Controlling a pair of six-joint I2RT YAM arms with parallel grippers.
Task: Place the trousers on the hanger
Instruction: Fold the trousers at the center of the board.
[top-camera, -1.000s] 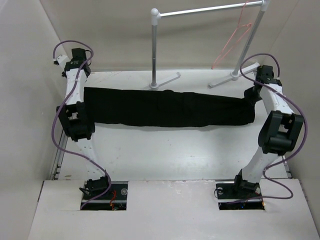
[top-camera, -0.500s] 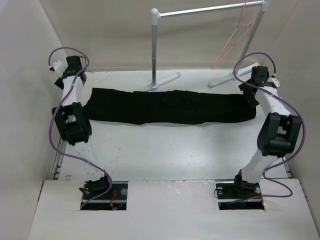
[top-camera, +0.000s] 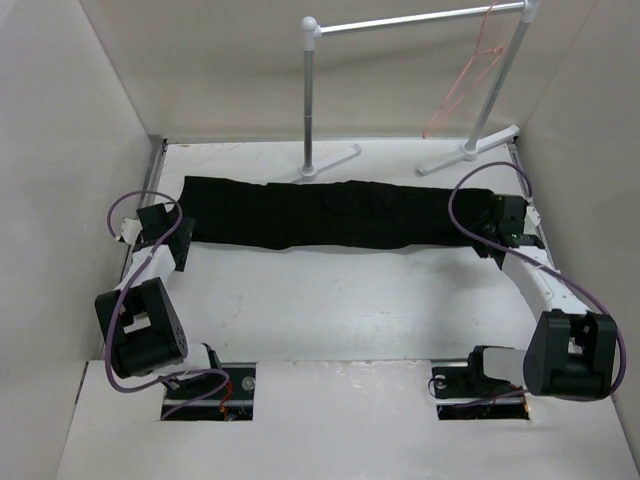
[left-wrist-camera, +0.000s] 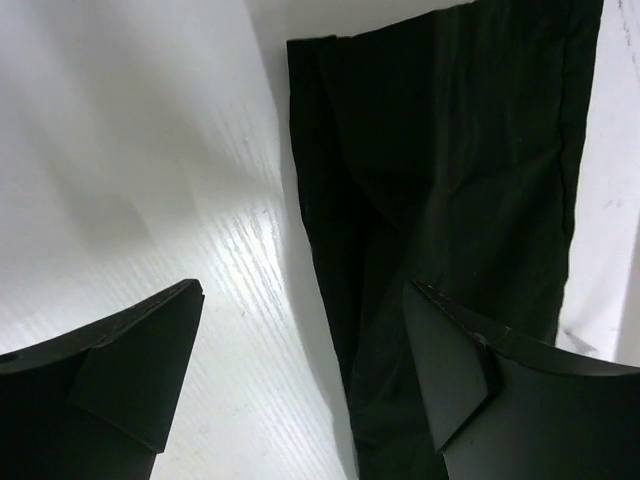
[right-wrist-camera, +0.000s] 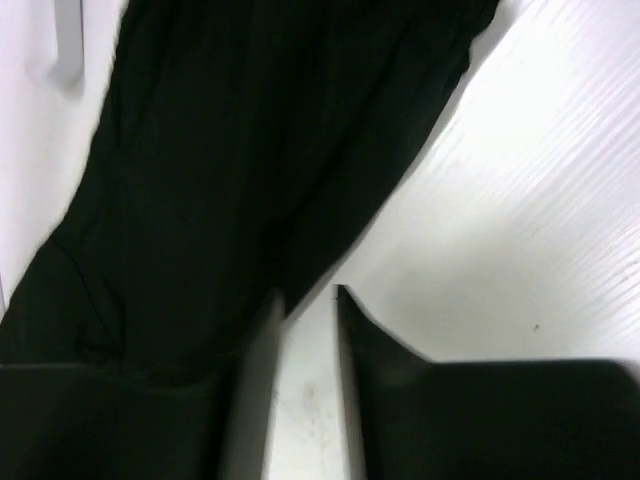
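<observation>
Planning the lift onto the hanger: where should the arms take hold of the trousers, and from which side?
Probably the two short ends, pinched from above. The trousers lie flat as one long band across the table, so only a top-down pinch fits. The left gripper and right gripper each sit beside one end.

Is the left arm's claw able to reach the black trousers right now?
Probably yes. The left claw is open, and the end of the trousers lies flat on the table just ahead of it, with nothing in between.
</observation>
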